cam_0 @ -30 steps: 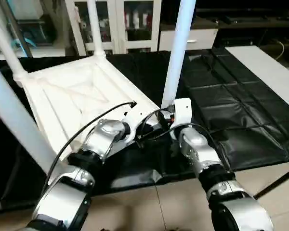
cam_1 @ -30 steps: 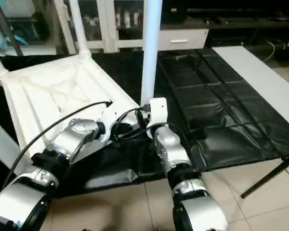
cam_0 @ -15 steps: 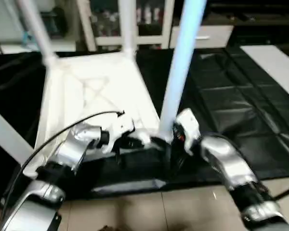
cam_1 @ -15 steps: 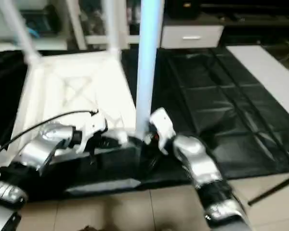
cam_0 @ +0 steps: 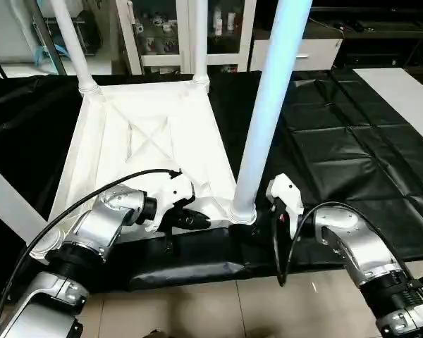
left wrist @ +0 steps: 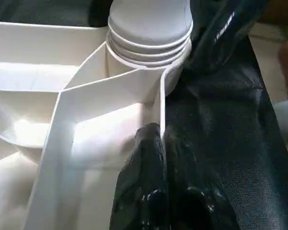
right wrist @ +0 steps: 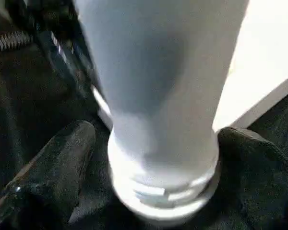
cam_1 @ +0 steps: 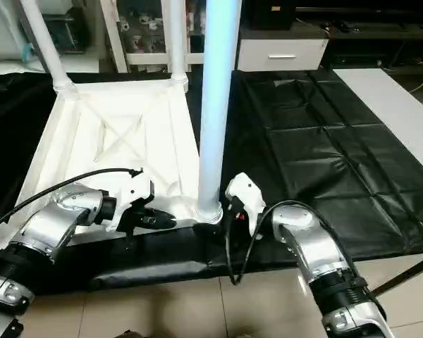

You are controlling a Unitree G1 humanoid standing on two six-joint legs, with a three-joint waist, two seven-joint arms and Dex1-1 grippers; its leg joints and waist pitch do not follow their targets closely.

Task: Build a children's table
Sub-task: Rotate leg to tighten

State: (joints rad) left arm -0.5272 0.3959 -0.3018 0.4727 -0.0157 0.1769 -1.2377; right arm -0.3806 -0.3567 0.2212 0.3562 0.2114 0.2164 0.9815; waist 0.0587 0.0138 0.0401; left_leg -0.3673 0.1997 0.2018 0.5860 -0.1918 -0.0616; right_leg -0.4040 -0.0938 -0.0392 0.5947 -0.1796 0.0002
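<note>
Lying upside down near the front edge of the large black-covered work table point(cam_0: 352, 141), the white plastic rectangular children's table top point(cam_0: 148, 141) shows its ribbed X-braced underside, with long tapered white tube legs rising from the round corner sockets. The left gripper point(left wrist: 161, 143) is pinched closed on the top's thin front rim wall, just short of the nearest socket. The right gripper point(right wrist: 153, 139) stands wide, its black fingers point(right wrist: 62, 158) flanking the base of the nearest white tube leg point(cam_0: 268, 105) (apart from it on one side, contact unclear on the other). Bare black cover spreads beyond the right fingers; tiled floor point(cam_0: 254, 303) lies below the edge.
</note>
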